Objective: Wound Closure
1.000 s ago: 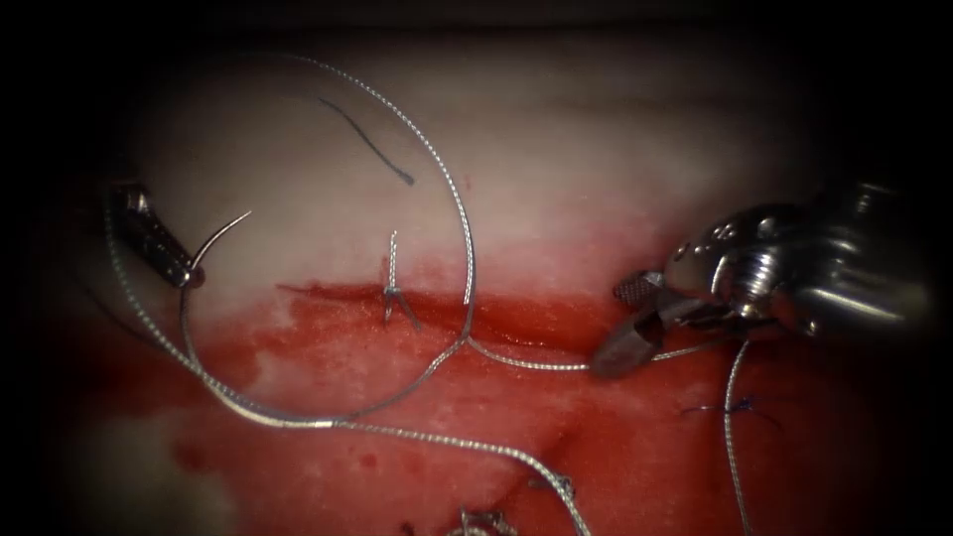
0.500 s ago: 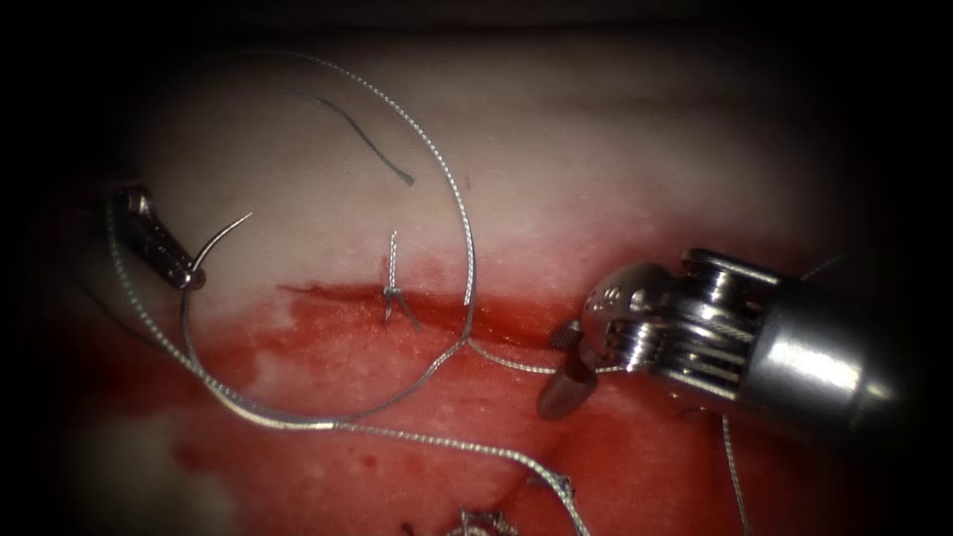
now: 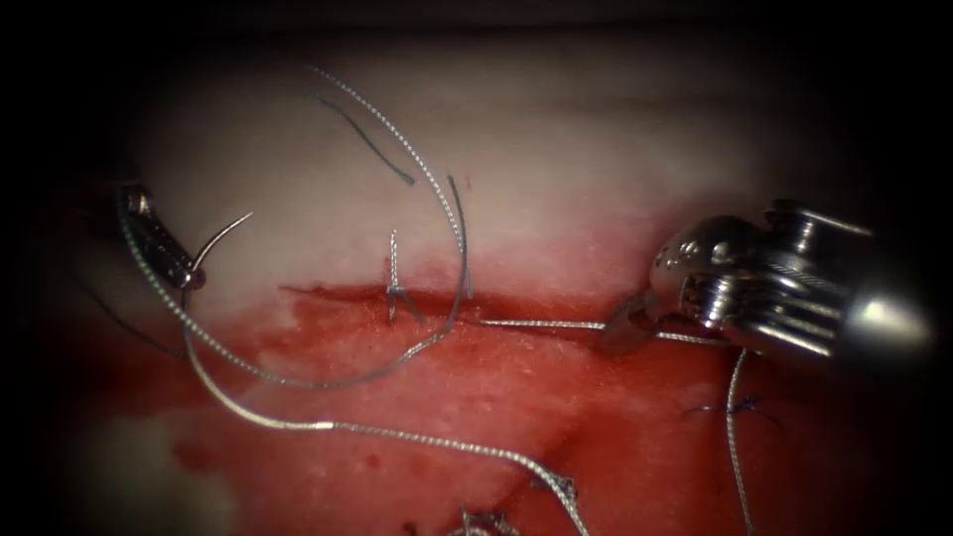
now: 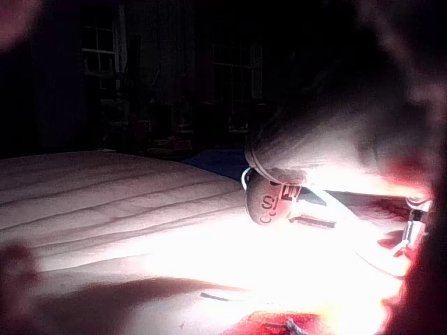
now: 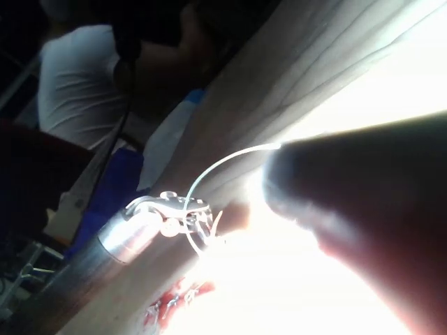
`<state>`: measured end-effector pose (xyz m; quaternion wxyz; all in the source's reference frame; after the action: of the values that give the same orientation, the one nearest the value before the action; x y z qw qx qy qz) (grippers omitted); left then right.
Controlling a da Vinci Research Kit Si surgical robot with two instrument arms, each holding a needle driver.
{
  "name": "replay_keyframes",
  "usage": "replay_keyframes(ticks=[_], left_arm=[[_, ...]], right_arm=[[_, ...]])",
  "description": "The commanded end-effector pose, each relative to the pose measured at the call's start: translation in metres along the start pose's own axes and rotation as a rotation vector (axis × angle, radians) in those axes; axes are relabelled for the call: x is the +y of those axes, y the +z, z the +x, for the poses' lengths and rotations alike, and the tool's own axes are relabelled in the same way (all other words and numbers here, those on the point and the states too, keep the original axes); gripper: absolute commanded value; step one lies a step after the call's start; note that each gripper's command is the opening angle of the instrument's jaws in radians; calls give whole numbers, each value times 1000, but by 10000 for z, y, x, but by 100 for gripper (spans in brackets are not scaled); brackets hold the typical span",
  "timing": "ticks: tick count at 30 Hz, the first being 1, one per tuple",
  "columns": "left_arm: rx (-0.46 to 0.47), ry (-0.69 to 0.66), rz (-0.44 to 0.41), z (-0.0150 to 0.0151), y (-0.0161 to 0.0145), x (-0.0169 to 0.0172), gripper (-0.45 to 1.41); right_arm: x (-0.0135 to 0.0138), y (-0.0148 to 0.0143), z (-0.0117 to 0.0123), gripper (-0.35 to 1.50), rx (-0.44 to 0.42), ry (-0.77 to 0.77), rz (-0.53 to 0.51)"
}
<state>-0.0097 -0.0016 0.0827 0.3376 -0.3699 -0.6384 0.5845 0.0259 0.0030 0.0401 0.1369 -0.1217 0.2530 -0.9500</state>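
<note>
**Tissue and what lies on it**

I see the tissue (image 3: pixel 615 149) as the bearing surface: pale toward twelve o'clock, wet with red fluid (image 3: pixel 516 417) from the middle down to six. The cut (image 3: pixel 347 295) runs across the centre from nine toward three. Thread (image 3: pixel 397 433) lies on the surface in a wide loop at about nine o'clock of centre, crossing the cut, with another strand trailing to six. A short dark cut end of thread (image 3: pixel 369 144) rests on the pale part near eleven. A tied stitch (image 3: pixel 394 288) stands at the cut.
</note>
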Motion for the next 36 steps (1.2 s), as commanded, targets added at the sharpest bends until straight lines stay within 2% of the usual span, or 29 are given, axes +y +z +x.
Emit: replay_keyframes(ticks=[1,6,10,13,16,18,19,22,24,27,28,32,36], left_arm=[[4,10,2,12,-6,10,-45],[4,10,2,12,-6,10,-45],[3,10,2,12,-6,10,-45],[3,10,3,12,-6,10,-45],[3,10,3,12,-6,10,-45],[3,10,3,12,-6,10,-45],[3,10,3,12,-6,10,-45],[3,10,3,12,-6,10,-45],[2,4,3,12,-7,10,-45],[2,4,3,12,-7,10,-45],[2,4,3,12,-7,10,-45],[2,4,3,12,-7,10,-45],[2,4,4,11,-7,11,-45]], right_arm=[[-9,-14,-6,-35,-9,19,1],[-28,-20,18,-35,-17,52,45],[-31,-23,26,-35,14,107,-16],[-48,-43,62,-35,17,219,102],[-81,-60,107,-35,122,309,211],[-96,-68,134,-35,158,353,267],[-112,-77,164,-35,174,399,323],[-128,-92,211,-35,230,495,364],[-132,-98,227,-35,235,538,379],[-133,-102,239,-35,257,548,376],[-132,-102,234,-35,225,545,388],[-127,-96,214,-35,203,556,388],[-128,-93,220,-35,222,590,392]])
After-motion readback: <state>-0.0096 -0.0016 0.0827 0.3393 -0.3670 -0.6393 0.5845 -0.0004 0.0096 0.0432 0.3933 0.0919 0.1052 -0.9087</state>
